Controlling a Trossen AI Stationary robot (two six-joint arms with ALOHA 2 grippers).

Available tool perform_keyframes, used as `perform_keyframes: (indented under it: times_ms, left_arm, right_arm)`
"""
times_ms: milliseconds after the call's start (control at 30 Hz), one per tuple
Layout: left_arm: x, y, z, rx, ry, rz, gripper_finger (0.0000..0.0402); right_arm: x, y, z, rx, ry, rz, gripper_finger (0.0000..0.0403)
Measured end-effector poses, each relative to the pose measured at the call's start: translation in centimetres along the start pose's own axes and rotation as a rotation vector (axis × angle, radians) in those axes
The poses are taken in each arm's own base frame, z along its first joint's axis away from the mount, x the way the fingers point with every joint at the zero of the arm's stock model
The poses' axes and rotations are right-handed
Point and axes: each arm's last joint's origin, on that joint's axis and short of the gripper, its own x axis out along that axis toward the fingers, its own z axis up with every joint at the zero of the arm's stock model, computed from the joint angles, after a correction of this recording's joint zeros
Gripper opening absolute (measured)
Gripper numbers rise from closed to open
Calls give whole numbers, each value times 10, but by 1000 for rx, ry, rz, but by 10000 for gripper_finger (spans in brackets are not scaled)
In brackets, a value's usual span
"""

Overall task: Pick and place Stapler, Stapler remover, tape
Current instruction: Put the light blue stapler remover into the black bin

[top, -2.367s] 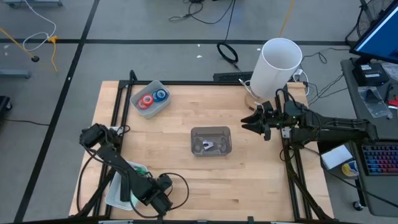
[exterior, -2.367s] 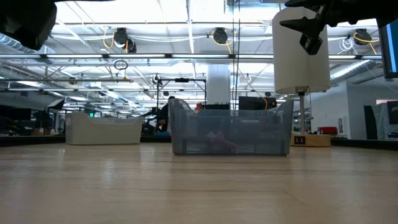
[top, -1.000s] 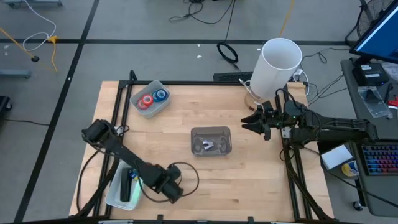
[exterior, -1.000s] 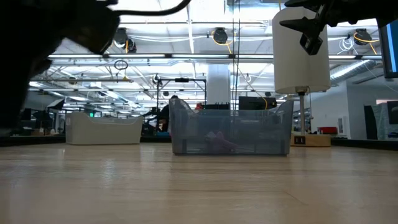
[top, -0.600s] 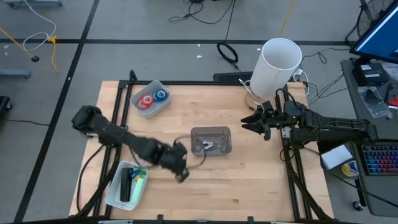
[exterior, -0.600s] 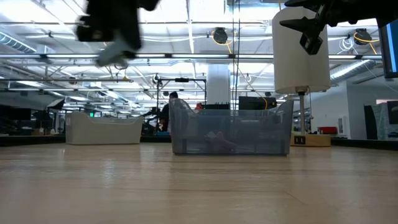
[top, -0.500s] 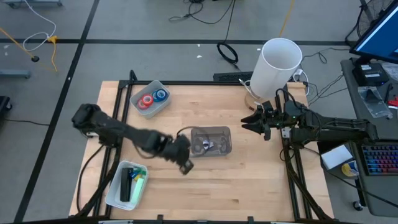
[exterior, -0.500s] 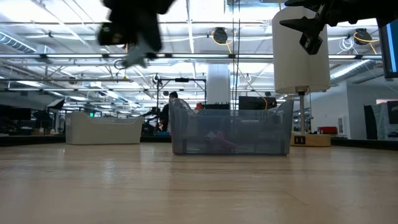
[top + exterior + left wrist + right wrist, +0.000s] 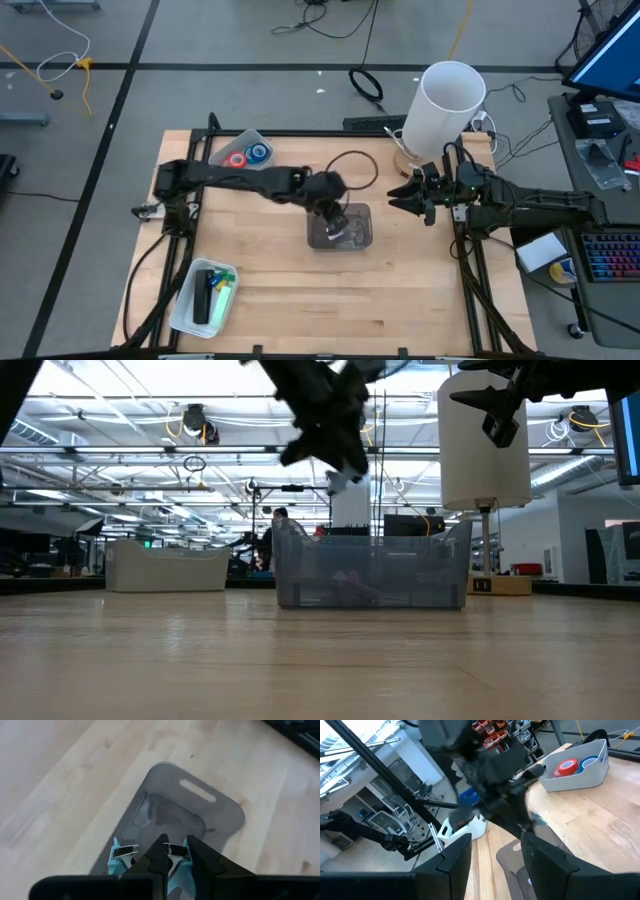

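My left gripper (image 9: 335,212) hangs over the clear grey bin (image 9: 340,226) in the middle of the table, shut on a light-blue stapler remover (image 9: 176,857). From table height the remover (image 9: 341,478) shows below the fingers, above the bin (image 9: 370,572). A pale item lies in the bin. Red and blue tape rolls (image 9: 245,156) lie in a white bin at the far left. A black stapler (image 9: 203,297) lies in the near-left tray (image 9: 185,315). My right gripper (image 9: 408,198) hovers open at the right. My left gripper pinches one metal-tipped blue arm (image 9: 176,851) of the stapler remover between its two fingers. The remover's other arm (image 9: 123,854) stands outside one finger. The fingers slant down from the table's left side. The remover is lifted clear, above the bin.
A tall white cylinder (image 9: 445,108) stands at the far right behind my right arm. A green item (image 9: 222,291) lies beside the stapler in the near-left tray. Bare wood lies in front of the central bin (image 9: 340,290).
My left gripper has swung from the near-left tray up and toward the table's right and far side, ending over the central bin. It has turned on the way and closed on the stapler remover, which has travelled with it, clear of the table.
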Motion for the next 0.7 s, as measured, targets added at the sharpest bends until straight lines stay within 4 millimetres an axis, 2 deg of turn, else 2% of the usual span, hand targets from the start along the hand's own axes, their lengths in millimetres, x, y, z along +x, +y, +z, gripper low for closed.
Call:
perform_keyframes:
  times_ms: [167, 333, 700]
  left_arm:
    - [28, -3, 14, 72, 11, -14, 46]
    - [54, -7, 14, 137, 8, -30, 46]
    - [81, -9, 13, 166, -30, -81, 47]
  right_arm:
    - [0, 0, 0, -1, 1, -1, 167]
    - [0, 0, 0, -3, 1, -1, 167]
    - [1, -1, -1, 0, 6, -4, 167]
